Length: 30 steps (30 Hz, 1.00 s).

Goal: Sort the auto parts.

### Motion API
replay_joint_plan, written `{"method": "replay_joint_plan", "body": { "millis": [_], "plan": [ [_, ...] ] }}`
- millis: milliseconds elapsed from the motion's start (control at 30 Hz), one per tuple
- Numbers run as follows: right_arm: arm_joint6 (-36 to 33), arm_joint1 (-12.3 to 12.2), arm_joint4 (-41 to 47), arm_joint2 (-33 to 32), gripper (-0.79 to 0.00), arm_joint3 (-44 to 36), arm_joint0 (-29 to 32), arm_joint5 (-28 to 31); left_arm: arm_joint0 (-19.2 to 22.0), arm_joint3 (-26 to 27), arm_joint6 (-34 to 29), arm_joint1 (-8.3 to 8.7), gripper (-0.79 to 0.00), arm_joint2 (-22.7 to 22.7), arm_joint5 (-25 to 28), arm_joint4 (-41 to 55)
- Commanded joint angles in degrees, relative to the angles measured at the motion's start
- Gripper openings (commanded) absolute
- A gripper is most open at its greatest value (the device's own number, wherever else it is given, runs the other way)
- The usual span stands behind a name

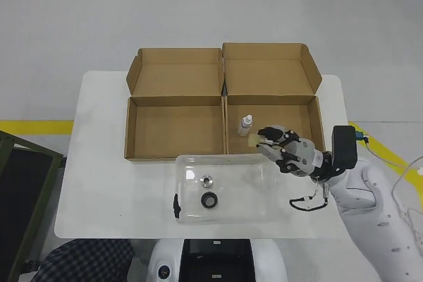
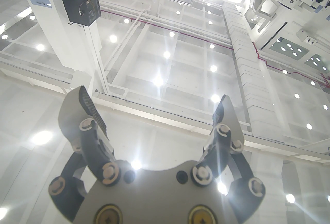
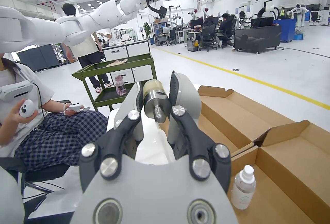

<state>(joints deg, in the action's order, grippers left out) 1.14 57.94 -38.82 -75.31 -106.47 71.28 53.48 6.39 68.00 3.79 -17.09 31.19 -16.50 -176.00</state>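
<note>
Gripping a threaded metal part (image 3: 154, 104) over the near side of the right cardboard box (image 1: 282, 120).

Nearest the robot, a clear plastic tray (image 1: 261, 204) lies on the white table (image 1: 99, 176). It holds a black ring (image 1: 210, 200) and, just beyond it and apart from it, a small metal disc (image 1: 207, 180). Past the tray's far right corner, the right gripper (image 1: 262, 141) is clamped on the part, with the steel body pinched between both fingers, the yellowish cap pointing away and the threaded stud toward the wrist. A small white spray bottle (image 1: 246, 125) stands upright inside the same box, just beyond the part. The left cardboard box (image 1: 173, 130) sits side by side with the right one, both with lids folded back. The left gripper (image 2: 153, 96) faces the ceiling, jaws spread wide apart.
</note>
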Motion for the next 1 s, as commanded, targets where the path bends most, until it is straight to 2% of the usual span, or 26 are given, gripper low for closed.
{"method": "replay_joint_plan", "body": {
  "millis": [0, 333, 667, 967],
  "plan": [
    [-0.3, 0.0, -0.1, 0.0, -0.785, -0.2, 0.0, -0.1, 0.0, 0.0, 0.0, 0.00, 0.000, 0.0, 0.0, 0.0],
    [-3.2, 0.1, -4.0, -0.8, -0.785, -2.2, 0.6, -3.3, 0.0, 0.0, 0.0, 0.00, 0.000, 0.0, 0.0, 0.0],
    [-8.6, -0.1, -13.7, -1.4, -0.785, -4.7, 1.4, -7.5, 0.0, 0.0, 0.0, 0.00, 0.000, 0.0, 0.0, 0.0],
    [-14.3, -0.4, -21.2, -3.3, -0.785, -4.3, 2.4, -13.5, 0.0, 0.0, 0.0, 0.00, 0.000, 0.0, 0.0, 0.0]
  ]
}}
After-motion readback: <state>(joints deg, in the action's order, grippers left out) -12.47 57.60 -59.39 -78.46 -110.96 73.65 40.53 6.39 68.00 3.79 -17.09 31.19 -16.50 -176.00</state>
